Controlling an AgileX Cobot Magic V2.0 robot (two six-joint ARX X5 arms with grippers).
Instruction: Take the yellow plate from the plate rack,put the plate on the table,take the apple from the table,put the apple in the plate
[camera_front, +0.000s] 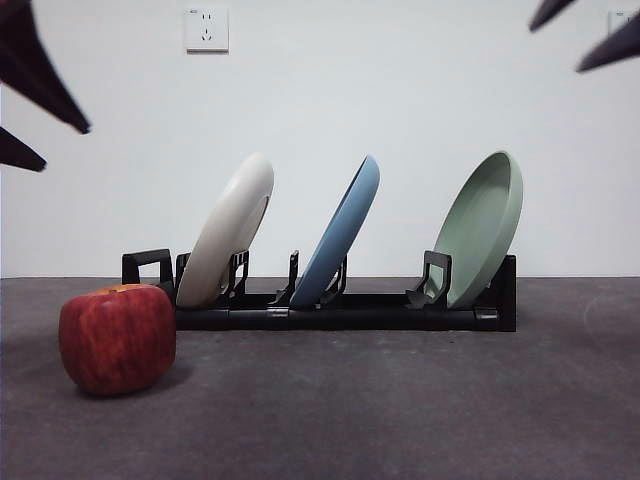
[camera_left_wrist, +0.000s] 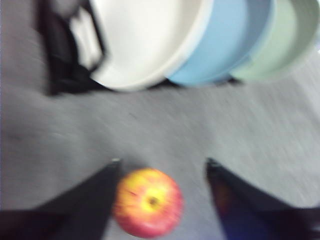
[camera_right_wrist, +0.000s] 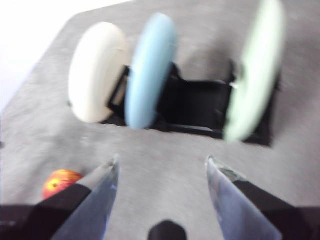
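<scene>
We are seeing the dark grey, matte, slightly textured table carrying a long, low black plastic plate rack with upright slotted holders, standing toward the table's far edge. Three plates are leaning in its slots. The wide, shallow, matte cream-white yellow plate is sitting in the slot at the rack's end nearest the apple, its raised rim tilting. A smooth blue round plate is leaning in the middle slot, and a pale green round plate is standing at the other end.

The large, blocky red apple, with streaky skin and a yellow-orange patch at its top, is resting on the table in front of the rack's cream-plate end, apart from the rack.

We are finding the left gripper hanging above the apple with its two black jaws spread wide, holding nothing; the fruit is lying well below the jaws. The right gripper is hovering well above the table facing the rack, its jaws also wide apart and empty. Both wrist views are blurred.

A white wall socket is sitting on the pale wall behind.
</scene>
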